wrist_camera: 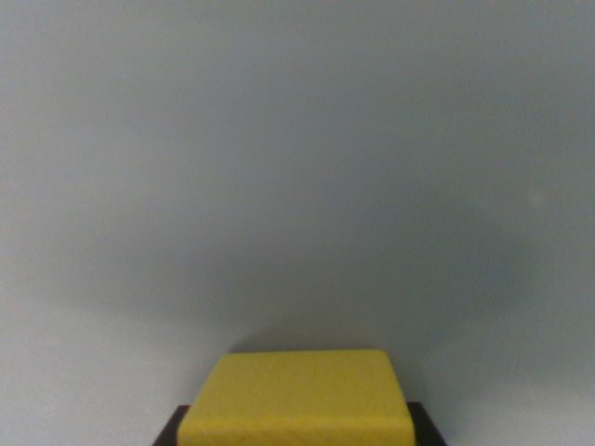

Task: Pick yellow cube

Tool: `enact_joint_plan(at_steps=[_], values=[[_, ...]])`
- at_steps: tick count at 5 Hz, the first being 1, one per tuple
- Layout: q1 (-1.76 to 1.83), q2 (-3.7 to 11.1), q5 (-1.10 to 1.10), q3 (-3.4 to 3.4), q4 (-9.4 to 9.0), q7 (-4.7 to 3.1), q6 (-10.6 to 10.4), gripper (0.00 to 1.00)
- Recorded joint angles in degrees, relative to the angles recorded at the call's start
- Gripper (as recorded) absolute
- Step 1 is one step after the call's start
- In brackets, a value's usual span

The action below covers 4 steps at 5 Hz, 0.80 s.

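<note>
— Low at the bottom edge of the wrist view, what sits there?

— The yellow cube (297, 395). Its top face fills the middle of the lower edge, a flat bright square with softly rounded far corners, slightly blurred because it is so near the lens.

— And the claw (297, 429)?

— Only dark slivers of it show, one on either side of the cube at the very bottom: a black piece on the wrist view's left and another on the wrist view's right. The cube lies between them, right up against both as far as the picture lets me judge.

— So is the claw clenched on the cube or released?

— I cannot tell. The dark parts flank the cube closely, but the contact line is cut off by the frame edge and too blurred to read.

— What lies beyond the claw?

— A plain pale grey surface (297, 167), filling everything ahead of the cube. A broad soft shadow darkens it just past the cube's far edge and spreads out to both sides.

— Anything else on that surface?

— A tiny pale speck far off toward the wrist view's right, too small to identify.
</note>
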Motion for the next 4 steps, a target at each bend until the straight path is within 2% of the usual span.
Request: enact_joint_plan(at_steps=[4], values=[[-0.02, -0.67, 0.00, -0.02, 0.68, 0.05, 1.35, 1.00]])
